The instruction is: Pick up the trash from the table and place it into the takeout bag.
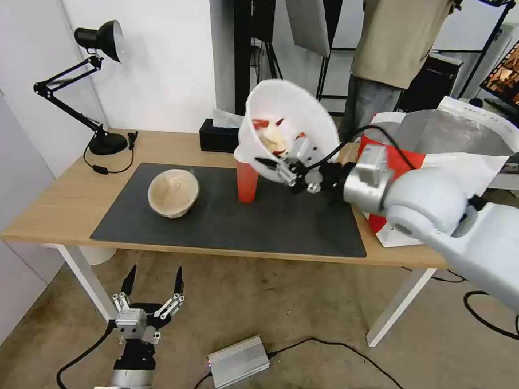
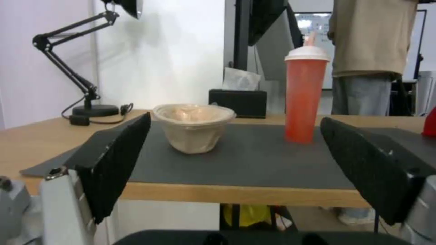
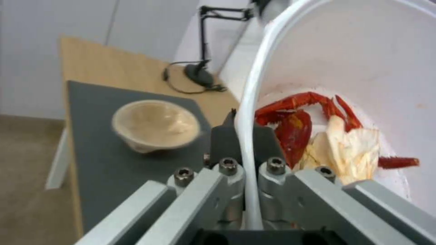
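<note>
Right gripper (image 1: 281, 168) is clamped on the rim of the white bowl (image 1: 291, 118); in the right wrist view the rim runs straight between the two fingers (image 3: 226, 137), one outside the wall, one inside. I have the bowl up off the table (image 1: 58, 203), tipped hard so its mouth faces me, red-and-tan scraps (image 3: 318, 136) piled against the low side. From the head camera it hangs at about 12 o'clock over the mat (image 1: 230, 216), just above the red cup (image 1: 247, 182), which stands upright on the mat with its lid hidden behind the bowl. Takeout bag (image 1: 468, 140) sits at 3 o'clock from the bowl, on the table's right end, mouth open, foil lining showing. Beige lidded bowl (image 1: 173, 192) is at 9 o'clock from the cup, on the mat, well apart from it. Tissue box (image 1: 218, 136) and desk lamp (image 1: 98, 84) sit at the table's back edge. Left gripper (image 1: 152, 281) is parked low in front of the table, jaws spread wide, holding nothing; its camera looks level across at the beige bowl and the cup.
</note>
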